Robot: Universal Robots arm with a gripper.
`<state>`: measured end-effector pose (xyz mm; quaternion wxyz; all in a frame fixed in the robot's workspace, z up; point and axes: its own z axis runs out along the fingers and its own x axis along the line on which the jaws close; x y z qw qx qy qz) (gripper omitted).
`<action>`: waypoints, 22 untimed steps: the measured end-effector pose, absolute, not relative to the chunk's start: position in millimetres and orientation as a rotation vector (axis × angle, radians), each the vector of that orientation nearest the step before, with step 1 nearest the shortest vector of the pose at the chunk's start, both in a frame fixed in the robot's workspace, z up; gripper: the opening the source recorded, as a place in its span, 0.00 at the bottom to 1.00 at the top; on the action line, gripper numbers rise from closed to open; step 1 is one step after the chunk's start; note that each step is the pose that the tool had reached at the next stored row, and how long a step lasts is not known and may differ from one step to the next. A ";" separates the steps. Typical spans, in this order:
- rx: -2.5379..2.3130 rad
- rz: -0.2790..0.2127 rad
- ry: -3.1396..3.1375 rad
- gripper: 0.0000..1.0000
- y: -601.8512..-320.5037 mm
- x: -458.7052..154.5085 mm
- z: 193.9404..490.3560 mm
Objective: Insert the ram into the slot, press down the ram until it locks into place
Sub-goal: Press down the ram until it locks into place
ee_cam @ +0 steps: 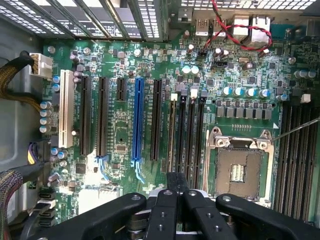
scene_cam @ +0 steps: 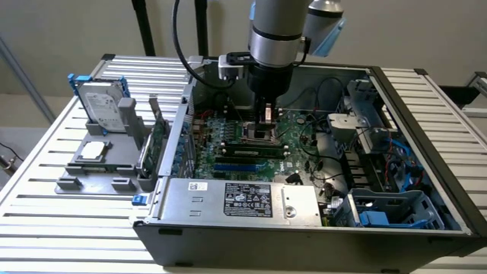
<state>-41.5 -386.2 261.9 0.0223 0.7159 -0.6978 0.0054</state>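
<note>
The gripper (scene_cam: 268, 114) hung inside the open computer case (scene_cam: 426, 188), just above the CPU socket (ee_cam: 239, 167), its fingers (ee_cam: 176, 187) pressed together, holding nothing. The ram (scene_cam: 251, 152) sat in a slot (ee_cam: 172, 135) beside that socket.

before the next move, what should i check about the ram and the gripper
1. ram standing in the slot: ok.
2. ram locked fully down: cannot tell.
3. gripper touching the ram: not ok, it looks to hang above the board by the CPU socket.
4. neighbouring black slots empty: ok.
5. red-black wire away from the slots: ok, it lies at the board's edge.
</note>
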 end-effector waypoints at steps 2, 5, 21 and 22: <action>2.219 0.015 -2.162 0.11 -386.2 -41.5 261.9; 2.220 0.012 -2.164 0.11 -386.2 -41.5 261.9; 2.227 -0.003 -2.170 0.11 -386.2 -41.5 261.9; 2.228 -0.004 -2.171 0.11 -386.2 -41.5 262.0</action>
